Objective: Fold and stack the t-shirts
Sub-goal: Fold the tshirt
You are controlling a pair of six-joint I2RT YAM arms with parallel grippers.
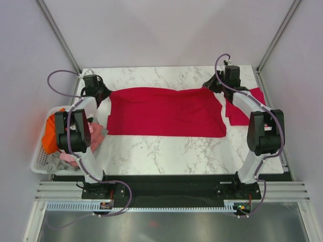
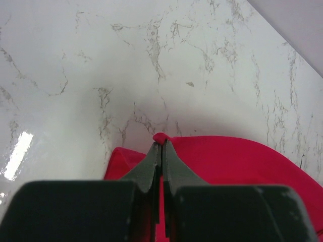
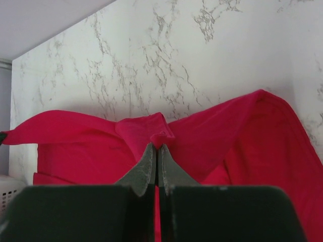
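Observation:
One crimson t-shirt (image 1: 166, 112) lies spread across the middle of the marble table, its near edge straight. My left gripper (image 1: 107, 94) is at the shirt's far left corner, shut on a pinch of the red cloth (image 2: 242, 161). In the left wrist view a nub of cloth pokes out past the left gripper (image 2: 161, 143). At the far right corner, my right gripper (image 1: 210, 85) is likewise shut on a bunched fold of the shirt (image 3: 75, 146). In the right wrist view that fold bulges above the right gripper (image 3: 156, 147). A second red t-shirt (image 1: 241, 115) lies at the right, partly under the right arm.
A white basket (image 1: 39, 162) with orange, pink and grey clothes hangs off the table's left edge beside the left arm. Bare marble table (image 1: 166, 151) stretches between the shirt and the arm bases. Enclosure walls stand close behind and at both sides.

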